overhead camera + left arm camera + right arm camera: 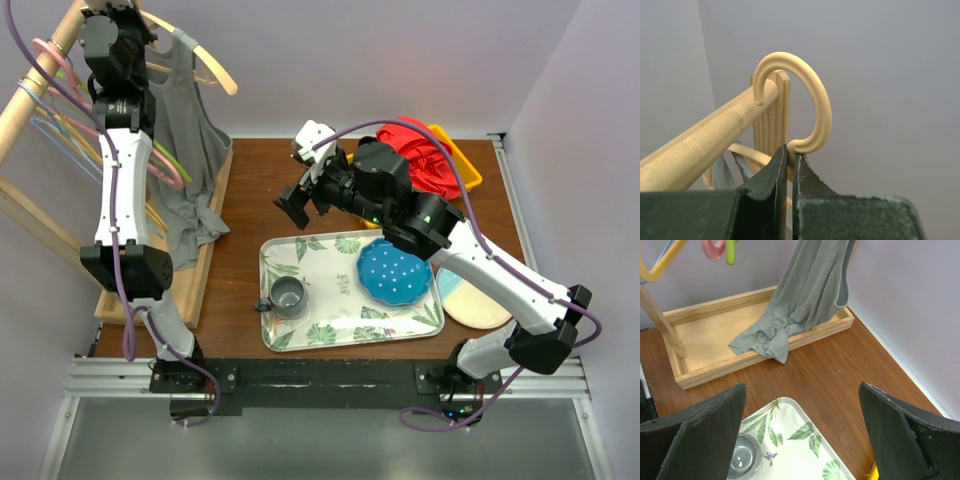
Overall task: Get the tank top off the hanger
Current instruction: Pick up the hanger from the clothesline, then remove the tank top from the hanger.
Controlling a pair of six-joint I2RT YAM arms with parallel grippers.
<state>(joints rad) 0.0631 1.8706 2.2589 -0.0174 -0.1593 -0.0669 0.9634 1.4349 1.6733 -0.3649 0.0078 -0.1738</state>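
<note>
A grey tank top (190, 150) hangs from a cream hanger (215, 65) beside the wooden rod (40, 90) at the back left. Its hem (765, 342) is bunched on the rack's wooden base (715, 330). In the left wrist view the hanger's hook (815, 100) is off the rod (705, 140). My left gripper (789, 155) is shut on the hanger's neck just below the hook. My right gripper (300, 205) hovers open over the table to the right of the rack, nothing between its fingers (700, 435).
Pink, blue and green hangers (60, 75) share the rod. A leaf-patterned tray (330, 330) holds a grey cup (287, 296) and a blue plate (395, 270). A yellow bin with red cloth (425, 155) stands back right. A pale plate (470, 300) lies beside the tray.
</note>
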